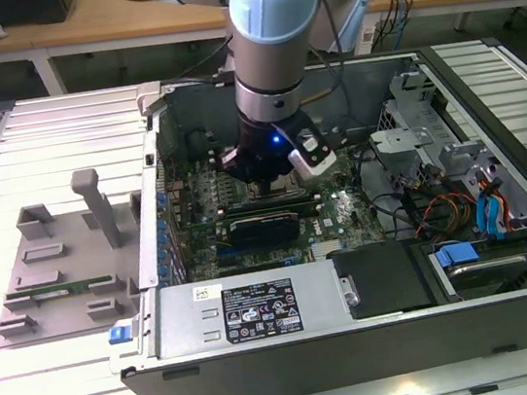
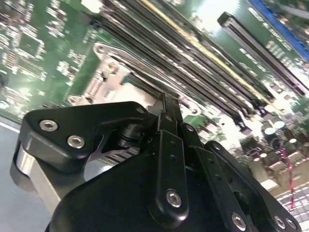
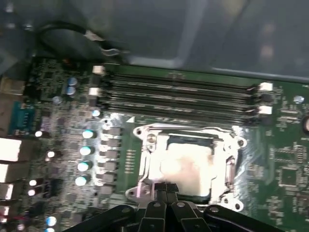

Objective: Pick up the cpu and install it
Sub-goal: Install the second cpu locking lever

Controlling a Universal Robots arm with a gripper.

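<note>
One arm, down inside the open computer case (image 1: pixel 380 328). Gripper (image 1: pixel 272 184) sits low over the motherboard (image 1: pixel 339 211), directly above the CPU socket frame (image 3: pixel 145 164). In the first wrist view, a pale silvery square lies inside that frame: reads as the cpu (image 3: pixel 188 169), apparently seated in the socket, with the fingertips at its near edge. Memory slots (image 3: pixel 178 94) run just beside the frame.

Fingers (image 3: pixel 166 191) look drawn together, tips nearly meeting. They aren't pinching the chip's edge. Can't tell whether they touch it; contact point is hidden by the linkage.

Judgement: install step, at or just after placement, pick-up done. Whatever follows calls for a straight vertical motion with no sideways drag, since the chip must stay flat and square in the frame. Can't confirm it's fully level from these views.
</note>
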